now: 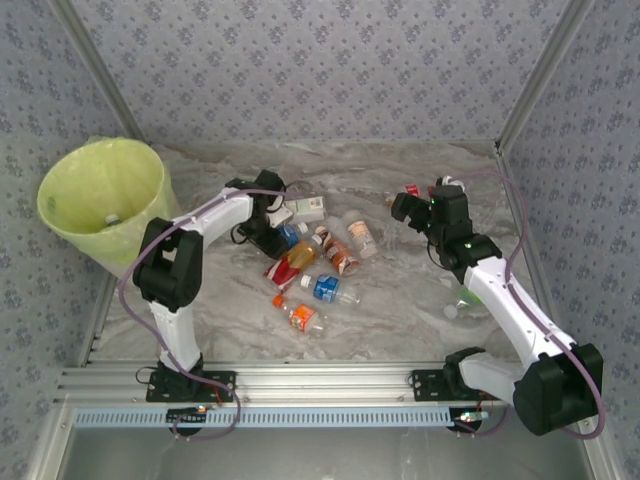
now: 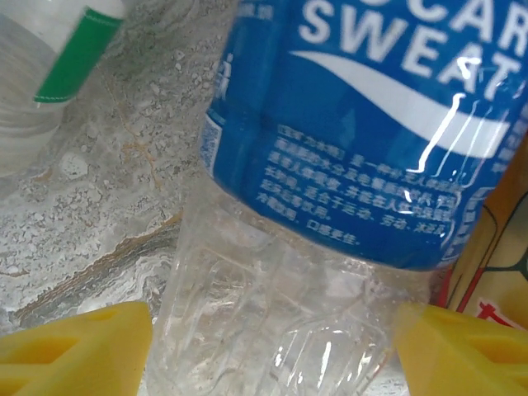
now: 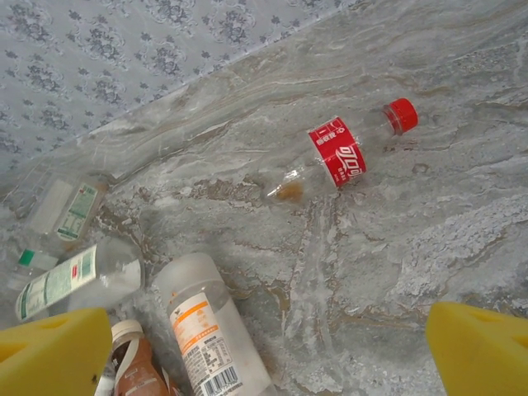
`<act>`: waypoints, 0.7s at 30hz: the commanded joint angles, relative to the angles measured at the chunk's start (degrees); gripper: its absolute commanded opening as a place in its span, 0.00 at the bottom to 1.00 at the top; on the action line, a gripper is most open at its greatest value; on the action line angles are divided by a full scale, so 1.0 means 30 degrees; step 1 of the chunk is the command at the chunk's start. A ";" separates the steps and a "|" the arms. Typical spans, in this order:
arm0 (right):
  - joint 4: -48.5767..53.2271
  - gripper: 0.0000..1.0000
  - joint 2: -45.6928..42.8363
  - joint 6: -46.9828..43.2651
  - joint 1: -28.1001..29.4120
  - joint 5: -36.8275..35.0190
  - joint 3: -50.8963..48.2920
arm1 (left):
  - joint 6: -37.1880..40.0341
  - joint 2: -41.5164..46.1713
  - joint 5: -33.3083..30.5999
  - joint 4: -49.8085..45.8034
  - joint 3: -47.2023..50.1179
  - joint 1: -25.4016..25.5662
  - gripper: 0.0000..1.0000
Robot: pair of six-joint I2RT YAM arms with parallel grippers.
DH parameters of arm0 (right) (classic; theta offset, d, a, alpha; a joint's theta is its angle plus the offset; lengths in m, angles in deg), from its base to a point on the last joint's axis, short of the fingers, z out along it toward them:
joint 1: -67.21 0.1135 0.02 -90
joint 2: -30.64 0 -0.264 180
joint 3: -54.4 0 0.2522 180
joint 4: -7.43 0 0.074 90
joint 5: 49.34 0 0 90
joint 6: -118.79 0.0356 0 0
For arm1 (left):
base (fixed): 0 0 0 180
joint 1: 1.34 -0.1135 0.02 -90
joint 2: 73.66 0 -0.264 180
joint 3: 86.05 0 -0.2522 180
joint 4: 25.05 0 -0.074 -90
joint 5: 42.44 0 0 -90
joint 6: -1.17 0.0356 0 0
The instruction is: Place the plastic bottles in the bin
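One blue-labelled bottle (image 2: pixel 346 140) lies between jaws of the left tool (image 2: pixel 274 342).

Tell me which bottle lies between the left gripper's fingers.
The blue-labelled bottle: its clear body lies between the left gripper's yellow fingers; the green-labelled bottle lies outside them.

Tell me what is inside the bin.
The bin shows its green bag lining and one small pale item low down, too small to identify. Its near wall covers part of the bottom.

Perhaps twelve bottles (image 1: pixel 330 289), one bin (image 1: pixel 95 175)
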 commanded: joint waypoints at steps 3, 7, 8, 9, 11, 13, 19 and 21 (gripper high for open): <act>0.0146 1.00 -0.0277 -0.0467 0.0000 0.0328 0.0364 | 0.0587 -0.0054 0.0422 0.0421 -0.0182 0.0005 0.75; 0.0159 1.00 -0.0249 -0.0471 0.0012 0.0318 0.0335 | 0.0555 -0.0403 0.0388 0.0968 0.0145 0.0035 0.75; 0.0132 1.00 -0.0249 -0.0506 0.0000 0.0313 0.0339 | 0.0555 -0.0563 0.0416 0.0983 0.0147 0.0050 0.74; 0.0156 1.00 -0.0235 -0.0497 0.0023 0.0311 0.0364 | 0.0558 -0.0737 0.0489 0.1042 0.0143 0.0062 0.73; 0.0174 1.00 -0.0220 -0.0526 0.0019 0.0308 0.0438 | 0.0555 -0.0933 0.0628 0.1157 0.0198 0.0079 0.71; 0.0218 1.00 -0.0220 -0.0555 0.0053 0.0303 0.0443 | 0.0555 -0.0838 0.0785 0.1203 0.0402 0.0193 0.67; 0.0288 1.00 -0.0191 -0.0587 0.0041 0.0187 0.0452 | 0.0557 0.1141 0.1192 0.2075 0.1608 0.0575 0.56; 0.0283 1.00 -0.0162 -0.0586 0.0043 0.0172 0.0452 | 0.0471 0.2080 0.1566 0.2401 0.1963 0.0666 0.53</act>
